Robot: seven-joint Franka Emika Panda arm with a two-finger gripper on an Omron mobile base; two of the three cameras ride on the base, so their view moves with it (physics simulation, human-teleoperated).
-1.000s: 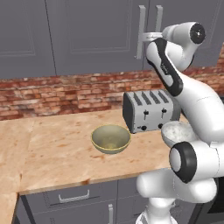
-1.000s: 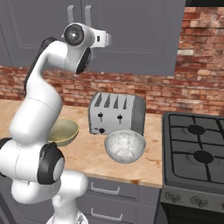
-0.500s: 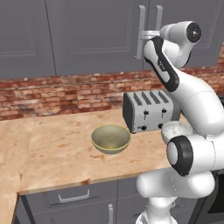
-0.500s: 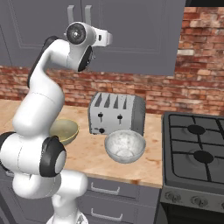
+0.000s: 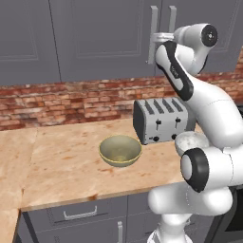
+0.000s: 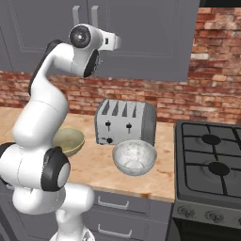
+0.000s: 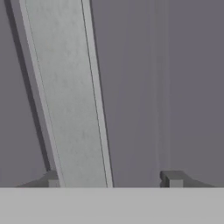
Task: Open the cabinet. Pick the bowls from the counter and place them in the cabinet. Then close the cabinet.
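Note:
The cabinet (image 5: pixel 109 42) has both dark grey doors shut. My gripper (image 5: pixel 155 40) is up at its right silver handle (image 5: pixel 153 33). In the hand view the handle (image 7: pixel 65 100) runs as a slanted bar between my gripper's (image 7: pixel 113 179) fingertips. It lies close to the left fingertip (image 7: pixel 51 179), with a gap to the right one. The gripper is open, not clamped on the bar. The olive-tan bowl (image 5: pixel 120 150) (image 6: pixel 68 141) and the white marbled bowl (image 5: pixel 190 141) (image 6: pixel 134 156) sit on the counter (image 5: pixel 61 161). My arm partly hides the white one in the left base view.
A silver toaster (image 5: pixel 159 121) (image 6: pixel 124 123) stands at the back of the counter between the bowls. A gas stove (image 6: pixel 212 164) adjoins the counter on the right. A red brick wall (image 5: pixel 71 102) runs behind. Drawer fronts (image 5: pixel 80 213) lie below the counter edge.
The wrist has edged slightly closer to the cabinet handle. Both bowls and the toaster stay where they were.

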